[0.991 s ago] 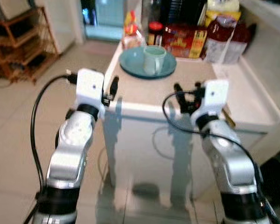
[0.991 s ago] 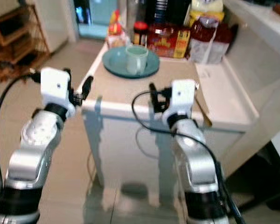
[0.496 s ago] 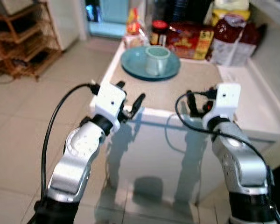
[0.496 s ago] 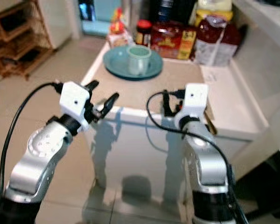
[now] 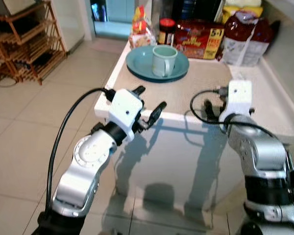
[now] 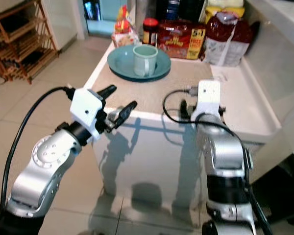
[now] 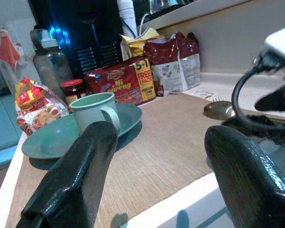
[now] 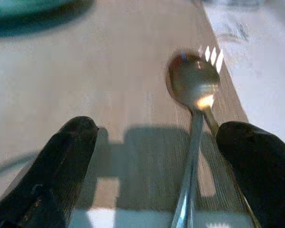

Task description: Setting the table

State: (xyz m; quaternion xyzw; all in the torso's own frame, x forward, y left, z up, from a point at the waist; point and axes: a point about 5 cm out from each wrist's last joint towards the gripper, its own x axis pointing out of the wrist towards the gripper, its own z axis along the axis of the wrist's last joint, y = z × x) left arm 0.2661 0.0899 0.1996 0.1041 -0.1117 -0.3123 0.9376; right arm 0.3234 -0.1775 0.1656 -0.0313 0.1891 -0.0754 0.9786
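hovering right pincer [image 8: 154, 156], wide open, over spoon [image 8: 192, 90].

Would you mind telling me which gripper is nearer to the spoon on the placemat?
Right. The right gripper hovers open directly over the spoon, while the left gripper is open at the table's opposite front corner.

Noodle pack [image 5: 198, 38], red-lidded jar [image 5: 166, 30], wooden rack [image 5: 27, 46]

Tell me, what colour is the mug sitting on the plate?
The mug is pale mint green, on a darker teal plate. The left wrist view shows it best.
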